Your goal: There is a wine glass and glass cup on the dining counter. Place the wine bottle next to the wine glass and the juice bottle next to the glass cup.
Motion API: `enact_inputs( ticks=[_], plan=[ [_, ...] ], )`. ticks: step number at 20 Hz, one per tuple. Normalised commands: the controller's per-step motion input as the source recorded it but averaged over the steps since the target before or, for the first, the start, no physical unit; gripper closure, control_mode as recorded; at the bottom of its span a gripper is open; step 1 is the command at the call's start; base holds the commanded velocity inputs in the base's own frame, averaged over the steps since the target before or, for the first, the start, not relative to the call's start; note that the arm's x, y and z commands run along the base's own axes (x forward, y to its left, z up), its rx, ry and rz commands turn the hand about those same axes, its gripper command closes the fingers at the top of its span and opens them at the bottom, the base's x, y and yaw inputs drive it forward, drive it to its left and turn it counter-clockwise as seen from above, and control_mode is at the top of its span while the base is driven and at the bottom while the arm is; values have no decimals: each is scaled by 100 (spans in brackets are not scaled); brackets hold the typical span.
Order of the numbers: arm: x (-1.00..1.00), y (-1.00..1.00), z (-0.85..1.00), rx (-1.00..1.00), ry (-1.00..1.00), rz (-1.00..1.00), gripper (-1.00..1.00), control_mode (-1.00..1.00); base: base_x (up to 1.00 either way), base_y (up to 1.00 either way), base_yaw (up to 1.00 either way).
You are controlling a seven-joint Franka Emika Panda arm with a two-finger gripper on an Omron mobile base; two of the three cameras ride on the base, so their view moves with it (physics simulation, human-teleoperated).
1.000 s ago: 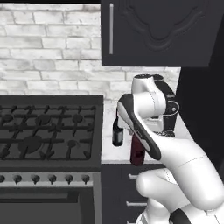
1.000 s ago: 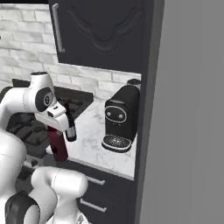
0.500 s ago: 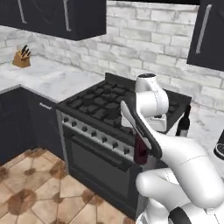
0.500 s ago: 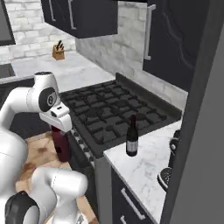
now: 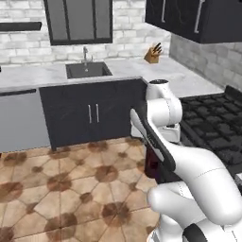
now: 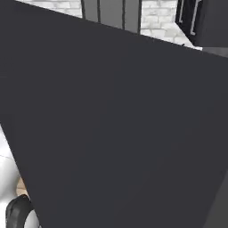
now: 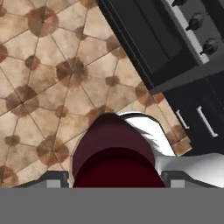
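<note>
My gripper (image 7: 114, 180) is shut on the juice bottle (image 7: 113, 153), a stubby dark maroon bottle seen from above in the hand view, hanging over the tiled floor. In the left base view a strip of the same maroon bottle (image 5: 151, 165) shows behind my white forearm, low beside the stove. The gripper's fingers there are hidden by the arm. The wine bottle, wine glass, glass cup and dining counter are out of view.
A black stove (image 5: 212, 123) stands at the right, its knobbed front (image 7: 192, 22) near the hand. Dark cabinets with a sink counter (image 5: 90, 71) and a knife block (image 5: 152, 54) line the far wall. Brown tiled floor (image 5: 56, 189) lies between. A dark panel (image 6: 111, 111) sits close to the right camera.
The whole scene has swung: the base has turned away from the coffee-machine worktop, past the stove, toward the sink wall. The maroon bottle stays in the gripper.
</note>
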Motion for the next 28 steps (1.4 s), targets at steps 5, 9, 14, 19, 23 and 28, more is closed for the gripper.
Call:
enact_inputs(
  ticks=[5,9,14,19,23,28],
  plan=[
    [0,0,0,0,0,0,100,100,0,0,100],
    [0,0,0,0,0,0,100,100,2,0,100],
    [0,0,0,0,0,0,100,100,11,0,99],
    [0,0,0,0,0,0,100,100,16,0,94],
    [0,0,0,0,0,0,100,100,28,-5,80],
    [0,0,0,0,0,0,100,100,51,-12,56]
  ],
)
